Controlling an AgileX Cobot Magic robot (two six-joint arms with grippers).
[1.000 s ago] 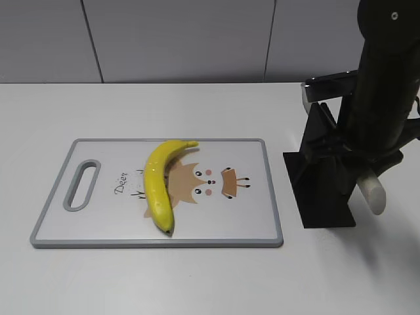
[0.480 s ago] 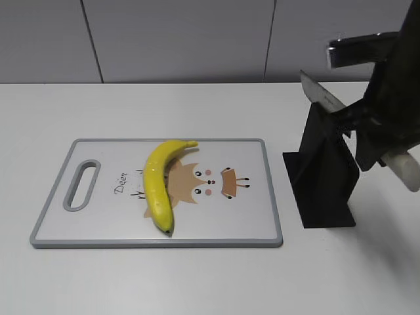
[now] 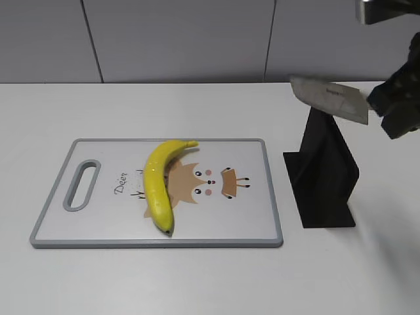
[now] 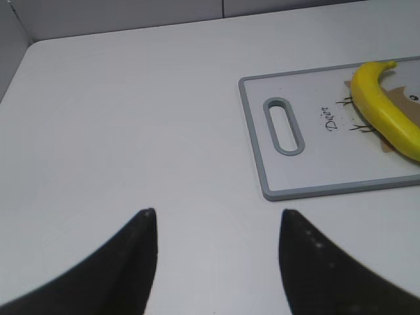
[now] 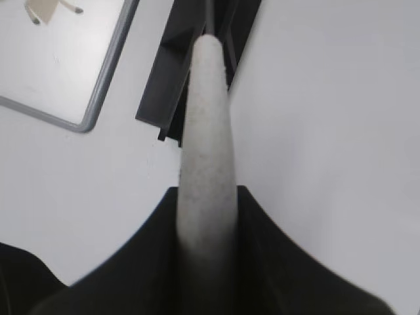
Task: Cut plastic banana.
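Note:
The yellow plastic banana [image 3: 157, 182] lies on the grey-rimmed cutting board [image 3: 262, 197], near its middle; it also shows in the left wrist view [image 4: 384, 108]. My right gripper [image 3: 394, 111] is shut on a knife's pale grey handle [image 5: 207, 131]. The knife's blade [image 3: 328, 98] hangs in the air above the black knife stand [image 3: 325, 174], pointing left. My left gripper [image 4: 216, 220] is open and empty over bare table, left of the board; it does not show in the exterior view.
The black knife stand stands right of the board, and shows in the right wrist view [image 5: 187, 79]. The board's handle slot [image 3: 81, 185] is at its left end. A grey panelled wall runs behind the white table.
My right gripper has lifted the knife up out of the black stand and swung it up and to the right. The banana and board have not moved.

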